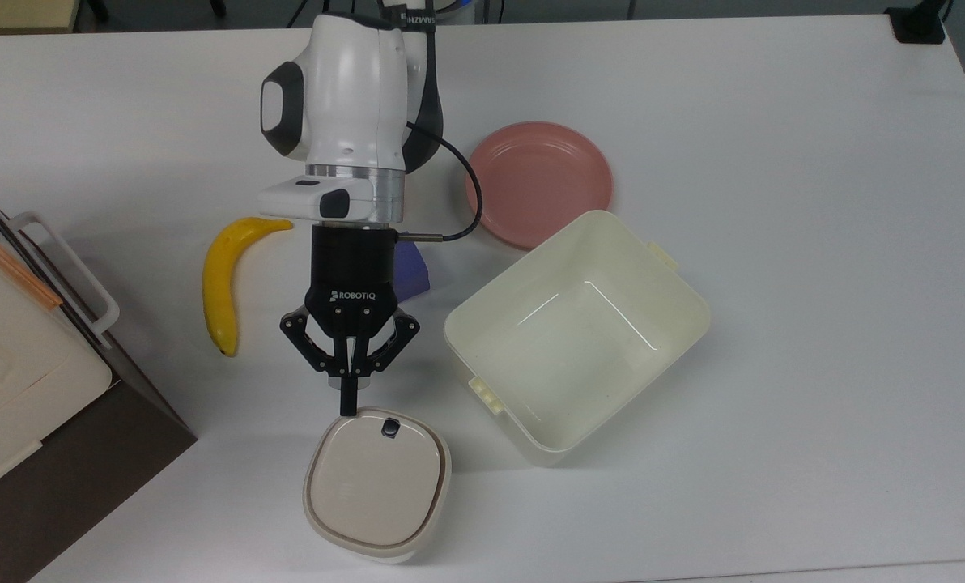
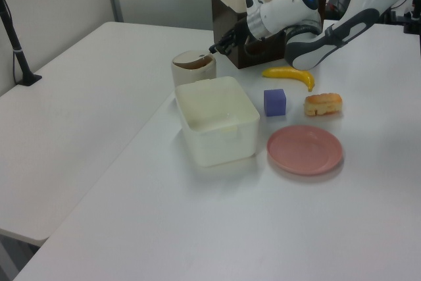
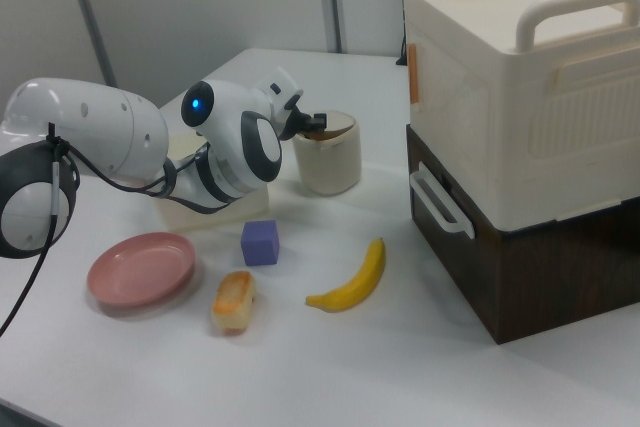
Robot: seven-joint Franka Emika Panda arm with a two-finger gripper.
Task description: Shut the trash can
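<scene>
The trash can (image 1: 377, 486) is a small cream-beige rounded-square bin near the table's front edge in the top view. Its flat lid is still partly open, with a thin brown line around the rim and a small dark button (image 1: 388, 428) at the edge nearest the arm. My gripper (image 1: 346, 401) is shut with nothing in it, and its tips sit right at that lid edge, just left of the button. In the left view the gripper (image 2: 214, 49) points at the can's (image 2: 193, 65) top. In the right view the gripper (image 3: 315, 122) rests at the can's (image 3: 330, 152) rim.
A large lidless cream tub (image 1: 677, 300) stands to the can's right in the top view, with a pink plate (image 1: 539, 182) behind it. A banana (image 1: 223, 283) and a purple block (image 1: 414, 271) flank the gripper. A bread piece (image 2: 322, 103) lies by the block. A cream-and-brown box (image 1: 13, 364) fills the top view's left.
</scene>
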